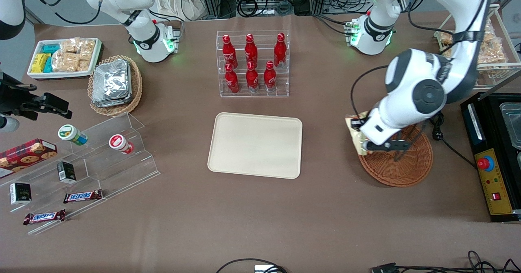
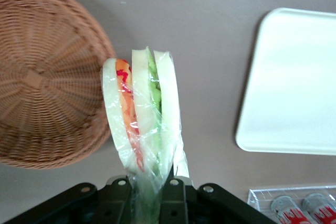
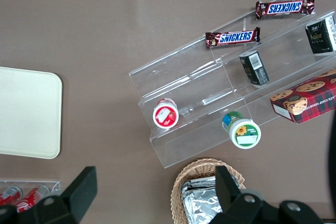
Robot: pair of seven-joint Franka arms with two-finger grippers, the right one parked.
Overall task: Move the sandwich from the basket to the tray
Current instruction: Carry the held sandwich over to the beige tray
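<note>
the left arm's gripper (image 2: 149, 195) has its fingers closed on the clear-wrapped sandwich (image 2: 142, 124), pinching it by one end so the wedge hangs out from them. the sandwich is up off the basket (image 1: 401, 161), at the basket's rim on the side toward the tray (image 1: 255, 145), with bare bench (image 1: 325, 208) showing under it in the wrist view. the tray lies well apart from it, toward the parked arm's end of the bench.

to carry this well, i'd say keep the squeeze steady and the height as it is while travelling sideways, then lower over the tray's middle before letting go, since the wrap looks slippery and the bread soft.

the wedge's long axis runs straight out from the fingers, its free end pointing away from the wrist; the 3 bread slices and orange and green layers show edge-on.
</note>
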